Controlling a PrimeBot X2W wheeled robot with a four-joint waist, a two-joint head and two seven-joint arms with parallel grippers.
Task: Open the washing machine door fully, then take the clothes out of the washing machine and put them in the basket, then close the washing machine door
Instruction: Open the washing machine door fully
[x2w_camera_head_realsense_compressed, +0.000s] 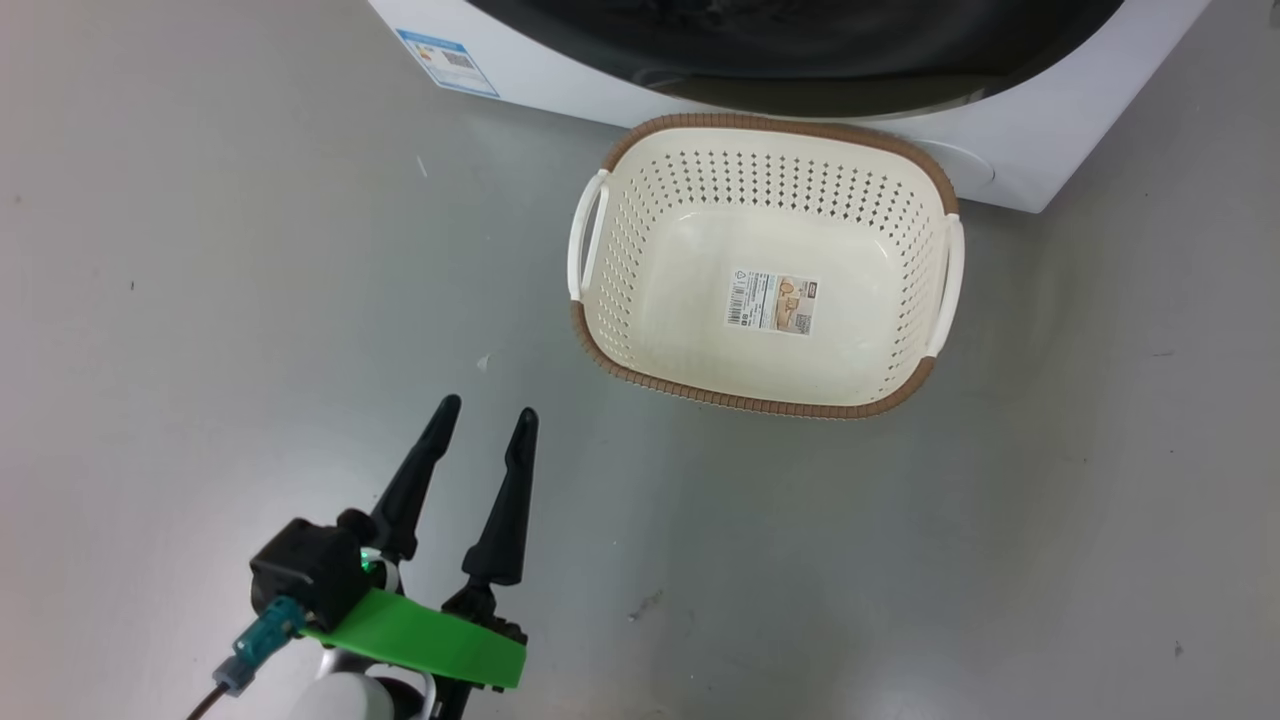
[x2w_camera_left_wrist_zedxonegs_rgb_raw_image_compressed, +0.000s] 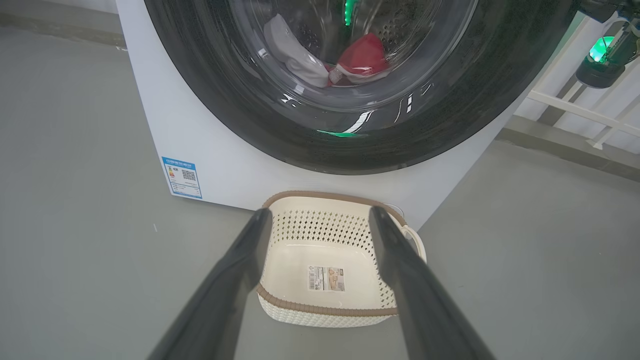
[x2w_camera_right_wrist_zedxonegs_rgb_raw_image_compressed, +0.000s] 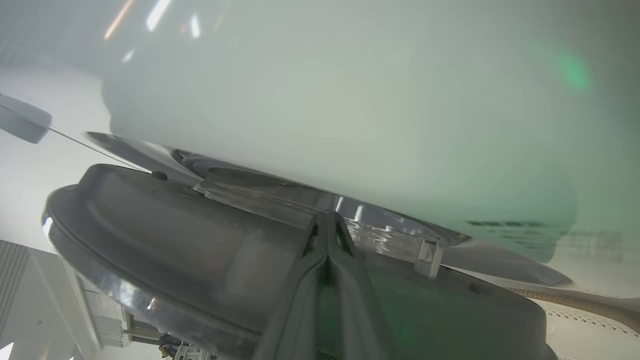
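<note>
The washing machine (x2w_camera_left_wrist_zedxonegs_rgb_raw_image_compressed: 150, 110) stands white and boxy, its washing machine door (x2w_camera_left_wrist_zedxonegs_rgb_raw_image_compressed: 280, 135) a glossy black ring round a clear window. Behind the glass lie the clothes (x2w_camera_left_wrist_zedxonegs_rgb_raw_image_compressed: 362, 57), red and white. The cream basket (x2w_camera_head_realsense_compressed: 760, 405) sits on the floor right before the machine, holding only a paper label. My left gripper (x2w_camera_head_realsense_compressed: 488, 412) hovers open over the floor left of the basket, which shows between its fingers (x2w_camera_left_wrist_zedxonegs_rgb_raw_image_compressed: 250, 260) in the left wrist view. My right gripper (x2w_camera_right_wrist_zedxonegs_rgb_raw_image_compressed: 327, 220) is shut, its tips at the seam between the door's rim (x2w_camera_right_wrist_zedxonegs_rgb_raw_image_compressed: 175, 230) and the white front (x2w_camera_right_wrist_zedxonegs_rgb_raw_image_compressed: 350, 100).
Grey floor spreads all around the basket. A blue label (x2w_camera_head_realsense_compressed: 447, 60) marks the machine's lower left corner. White railing (x2w_camera_left_wrist_zedxonegs_rgb_raw_image_compressed: 575, 107) stands to the machine's right, behind my right arm's wrist with its green light (x2w_camera_left_wrist_zedxonegs_rgb_raw_image_compressed: 597, 65).
</note>
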